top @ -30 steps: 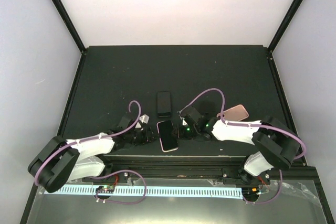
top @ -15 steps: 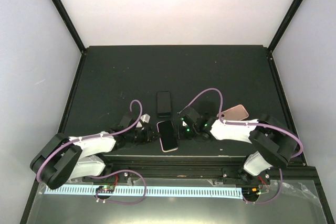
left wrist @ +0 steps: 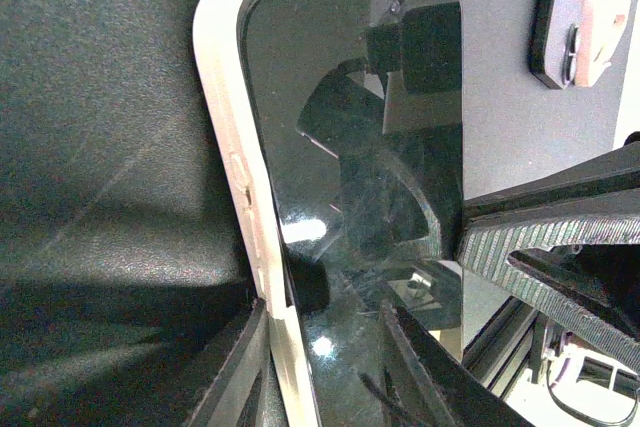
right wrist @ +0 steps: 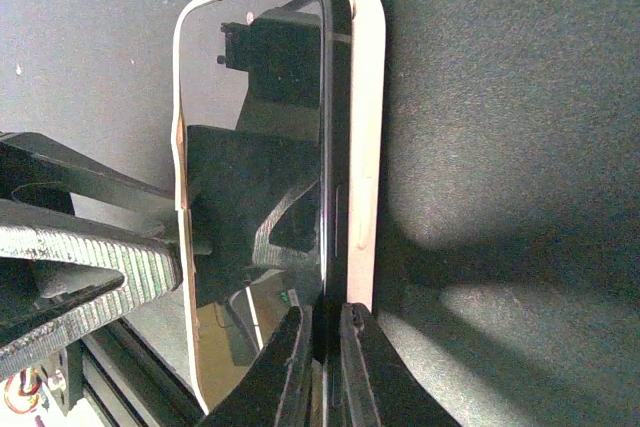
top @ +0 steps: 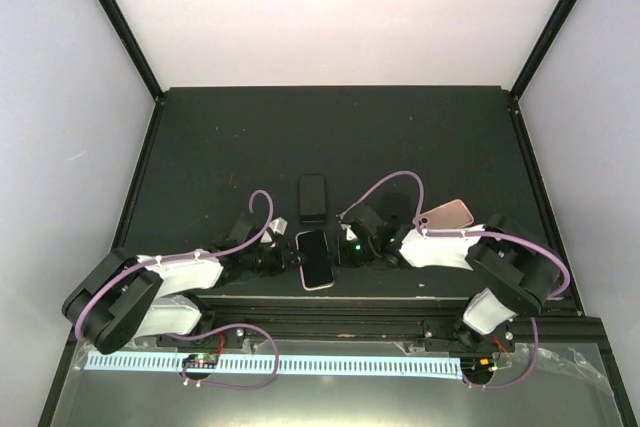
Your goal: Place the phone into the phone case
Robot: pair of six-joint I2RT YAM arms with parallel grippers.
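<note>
Your phone (top: pixel 316 259) lies screen up inside the white case (left wrist: pixel 225 97), at the near middle of the table (top: pixel 220 147) and between the two arms. Your right gripper (right wrist: pixel 322 325) is clenched on the phone's right long edge. Its fingers (right wrist: pixel 292 352) are almost together, one on the glass side and one against the case wall, where the phone's dark frame shows beside the white rim. Your left gripper (left wrist: pixel 325 315) straddles the left long edge, with one finger outside the case wall and the other over the screen. You cannot tell whether it is pressing. A black slab (top: pixel 313 197) lies just beyond the phone, and a pink slab (top: pixel 447 214) lies to the right.
</note>
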